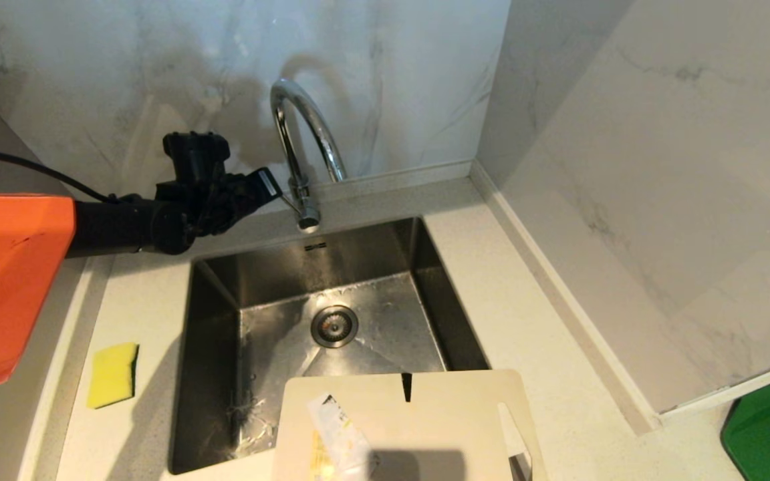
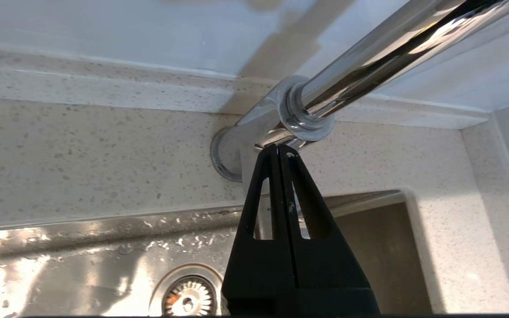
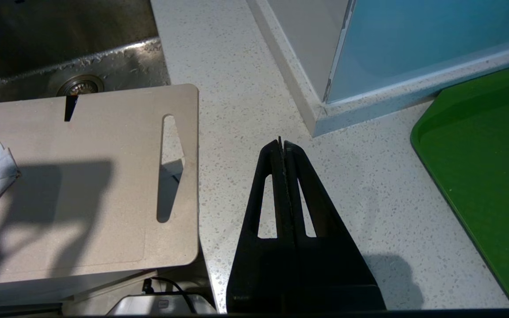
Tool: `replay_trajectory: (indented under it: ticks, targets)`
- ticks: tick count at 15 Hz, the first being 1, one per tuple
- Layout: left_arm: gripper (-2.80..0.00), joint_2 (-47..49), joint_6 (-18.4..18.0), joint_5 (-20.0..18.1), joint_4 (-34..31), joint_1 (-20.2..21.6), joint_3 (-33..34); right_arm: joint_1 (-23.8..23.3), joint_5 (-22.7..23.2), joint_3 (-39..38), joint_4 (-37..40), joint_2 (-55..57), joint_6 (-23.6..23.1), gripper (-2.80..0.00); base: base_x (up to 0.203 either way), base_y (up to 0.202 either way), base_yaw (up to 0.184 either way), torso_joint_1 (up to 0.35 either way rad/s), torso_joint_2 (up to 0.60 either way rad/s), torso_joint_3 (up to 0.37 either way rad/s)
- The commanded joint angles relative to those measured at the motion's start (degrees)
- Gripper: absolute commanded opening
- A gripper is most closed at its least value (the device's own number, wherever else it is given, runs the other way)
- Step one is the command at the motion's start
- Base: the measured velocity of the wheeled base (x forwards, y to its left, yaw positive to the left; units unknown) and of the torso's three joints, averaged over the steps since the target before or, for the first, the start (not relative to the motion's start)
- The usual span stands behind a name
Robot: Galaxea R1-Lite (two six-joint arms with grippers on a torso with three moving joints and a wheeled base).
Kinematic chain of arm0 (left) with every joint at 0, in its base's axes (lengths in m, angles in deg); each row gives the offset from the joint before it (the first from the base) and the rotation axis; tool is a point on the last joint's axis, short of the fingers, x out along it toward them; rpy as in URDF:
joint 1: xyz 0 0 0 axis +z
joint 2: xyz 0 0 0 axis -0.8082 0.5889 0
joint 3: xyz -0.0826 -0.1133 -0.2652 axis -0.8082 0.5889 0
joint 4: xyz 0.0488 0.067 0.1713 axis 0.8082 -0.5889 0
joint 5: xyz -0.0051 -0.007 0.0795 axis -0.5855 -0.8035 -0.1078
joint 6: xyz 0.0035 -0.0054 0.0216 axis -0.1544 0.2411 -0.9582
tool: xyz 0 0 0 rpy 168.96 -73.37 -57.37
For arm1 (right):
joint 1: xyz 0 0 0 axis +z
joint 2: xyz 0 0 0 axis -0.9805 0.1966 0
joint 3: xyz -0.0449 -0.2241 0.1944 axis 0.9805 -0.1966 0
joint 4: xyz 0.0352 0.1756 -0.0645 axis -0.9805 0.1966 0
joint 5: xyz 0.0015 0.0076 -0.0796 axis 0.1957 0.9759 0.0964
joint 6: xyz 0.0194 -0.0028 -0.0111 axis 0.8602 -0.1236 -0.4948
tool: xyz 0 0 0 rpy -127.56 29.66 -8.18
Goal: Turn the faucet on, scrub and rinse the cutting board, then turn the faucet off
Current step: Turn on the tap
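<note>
Left gripper, its 2 fingers pressed together, noses right up at the base of the faucet, whose stem runs up beyond the tips, while the cutting board lies well behind, nearer the closed right gripper.

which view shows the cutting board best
The right wrist view: the cutting board shows almost whole there, with its slot handle and edge notch. The head view catches only its far part at the bottom edge. The left wrist view shows none of it.
</note>
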Motion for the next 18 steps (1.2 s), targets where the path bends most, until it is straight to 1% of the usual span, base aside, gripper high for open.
replay_trajectory:
  ticks: [1,3,5,9,11,13,18]
  targets:
    - [-2.80,-0.15,0.61,-0.10,0.06,-0.23,-0.12,0.00,-0.02,-0.09,-0.04,-0.08,0.02,-2.80,0.000,0.000,0.000,0.000,0.00,0.000]
    - [-2.80,0.02,0.94,-0.29,0.05,-0.23,-0.48,0.00,-0.02,-0.09,-0.04,-0.04,0.02,-2.80,0.000,0.000,0.000,0.000,0.00,0.000]
    - [-2.80,0.02,3.02,-1.25,-0.38,-0.23,-0.83,0.00,-0.02,-0.09,-0.04,0.00,0.02,-2.80,0.000,0.000,0.000,0.000,0.00,0.000]
    - [-2.80,0.59,3.35,-1.68,-0.45,-0.27,-0.83,0.00,-0.02,-0.09,-0.04,-0.01,0.02,-2.80,0.000,0.000,0.000,0.000,0.00,0.000]
    - [-2.80,0.85,4.76,-1.70,-0.60,-1.31,-0.74,0.00,-0.02,-0.09,-0.04,-0.09,0.02,-2.80,0.000,0.000,0.000,0.000,0.00,0.000]
    - [-2.80,1.69,4.89,-1.68,-0.82,-2.15,-0.74,0.00,-0.02,-0.09,-0.04,0.00,0.02,-2.80,0.000,0.000,0.000,0.000,0.00,0.000]
    - [-2.80,1.78,5.33,-2.12,-0.82,-2.16,-0.83,0.00,-0.02,-0.09,-0.04,-0.09,0.02,-2.80,0.000,0.000,0.000,0.000,0.00,0.000]
